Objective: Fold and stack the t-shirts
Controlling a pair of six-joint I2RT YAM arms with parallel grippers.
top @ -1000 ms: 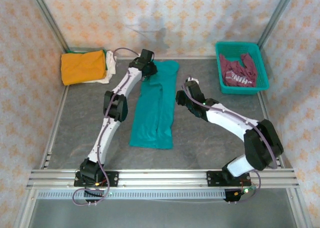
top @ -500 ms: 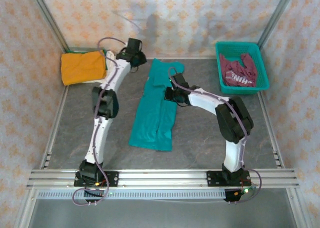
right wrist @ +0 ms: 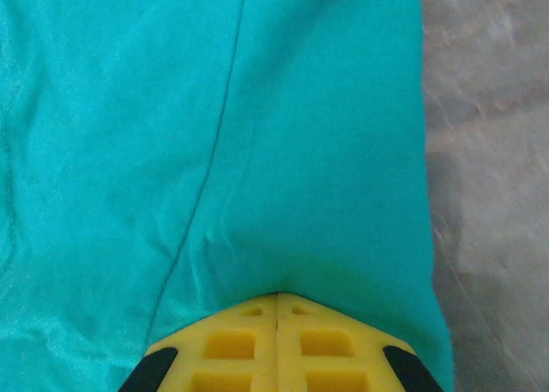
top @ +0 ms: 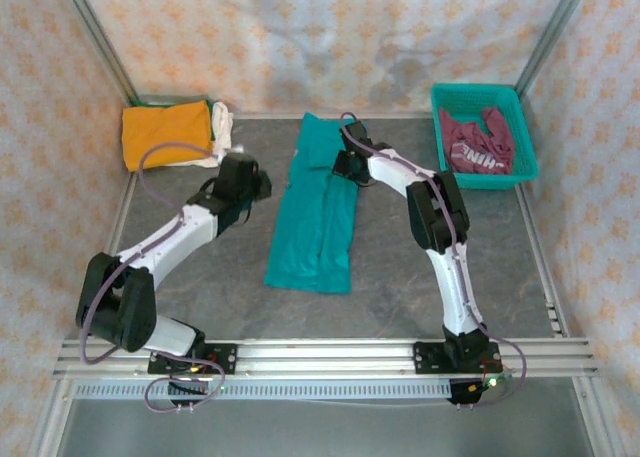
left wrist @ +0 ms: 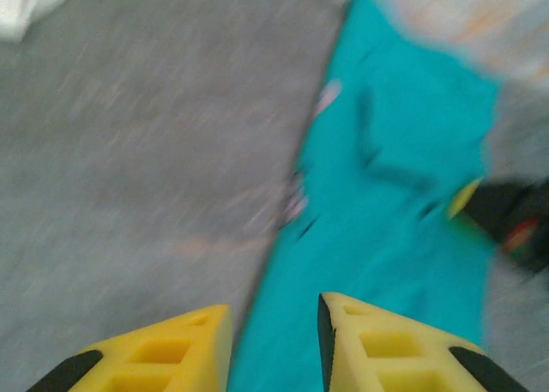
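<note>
Grey table [top: 420,267], patterned walls around it. Orange shirt [top: 165,135] lies folded well to the far left of the teal shirt [top: 318,217], on top of a white one [top: 222,129], so that's the stack.

Left gripper [left wrist: 274,323] hovers just left of the teal shirt, off its left edge. Fingers are apart with nothing between them. Wrist view is motion-blurred.

Teal shirt lies mid-table, already folded lengthwise into a long strip running near to far.

Right gripper [right wrist: 276,302] is down on the teal shirt's far end, right side. Its fingers are closed tip to tip and the cloth puckers into them, so I read it as pinching the fabric.

Basket [top: 476,88] sits well right of the teal shirt's far end, with the maroon shirt [top: 478,147] inside, not yet folded.

Step in hand, my read: the cross fold, far end over to the near hem.
- Left needs the far-left corner, level with the right's grip, taking all layers.
- Lift both corners together and keep the far edge taut between them.
- Travel low and straight down the strip so the long folds don't open.
- Land edge on edge, then release.

Risk: a one-handed pull skews the strip.
</note>
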